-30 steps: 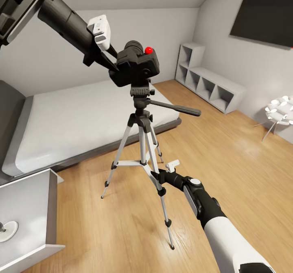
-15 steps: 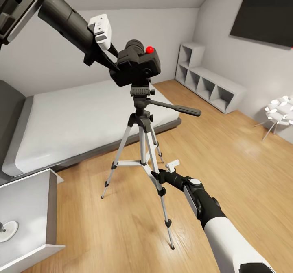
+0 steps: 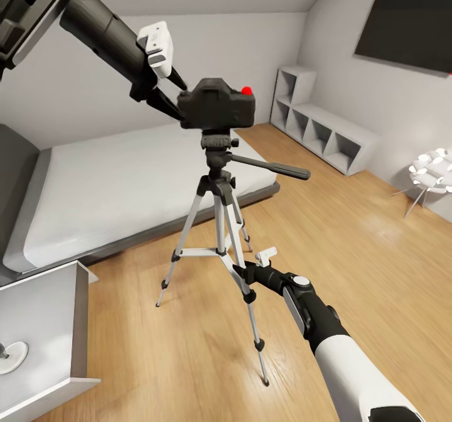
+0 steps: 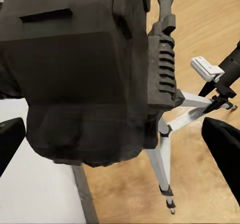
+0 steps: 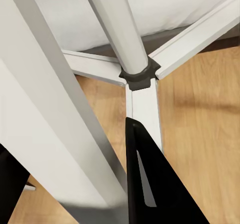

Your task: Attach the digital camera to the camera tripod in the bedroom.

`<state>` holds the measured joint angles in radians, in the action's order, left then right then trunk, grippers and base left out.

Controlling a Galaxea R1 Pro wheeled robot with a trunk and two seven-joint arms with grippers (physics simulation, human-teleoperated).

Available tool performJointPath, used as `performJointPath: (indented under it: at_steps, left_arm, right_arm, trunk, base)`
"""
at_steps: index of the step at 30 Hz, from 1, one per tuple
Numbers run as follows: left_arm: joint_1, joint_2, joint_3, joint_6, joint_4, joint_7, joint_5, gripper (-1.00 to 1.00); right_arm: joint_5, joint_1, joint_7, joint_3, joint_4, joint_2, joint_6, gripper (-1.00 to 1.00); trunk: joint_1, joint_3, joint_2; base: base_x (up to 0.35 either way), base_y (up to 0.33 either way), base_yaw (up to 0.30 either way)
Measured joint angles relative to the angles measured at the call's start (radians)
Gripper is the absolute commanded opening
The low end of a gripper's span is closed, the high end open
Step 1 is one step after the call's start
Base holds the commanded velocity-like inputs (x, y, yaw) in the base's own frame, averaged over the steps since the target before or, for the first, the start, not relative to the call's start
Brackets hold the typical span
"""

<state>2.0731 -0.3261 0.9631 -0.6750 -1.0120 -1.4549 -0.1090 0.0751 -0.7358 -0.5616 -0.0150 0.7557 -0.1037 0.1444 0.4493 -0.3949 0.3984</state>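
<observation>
The black digital camera, with its red dot on top, sits level on the black pan head of the camera tripod. My left gripper is just left of the camera, open. In the left wrist view its fingers stand wide on either side of the camera body, with gaps showing. My right gripper is low, shut on a silver tripod leg; that leg runs between its black fingers.
A grey-framed low bed lies behind the tripod. White cube shelves and a dark wall panel are on the right, with a white chair beyond. A grey cabinet stands at the near left. Wood floor surrounds the tripod.
The camera has gone from tilted to level on the pan head and shifted slightly right. My left fingers have spread away from it. The right arm has not moved.
</observation>
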Motion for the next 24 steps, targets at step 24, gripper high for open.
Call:
performJointPath:
  at_steps: [24]
  left_arm:
    - [0.000,-0.002,-0.003,0.000,0.002,0.006,0.001,1.00]
  right_arm:
    - [-0.003,0.000,0.003,0.000,-0.001,0.000,0.000,-1.00]
  trunk:
    - [0.000,0.000,0.000]
  base:
    - [0.000,0.000,0.000]
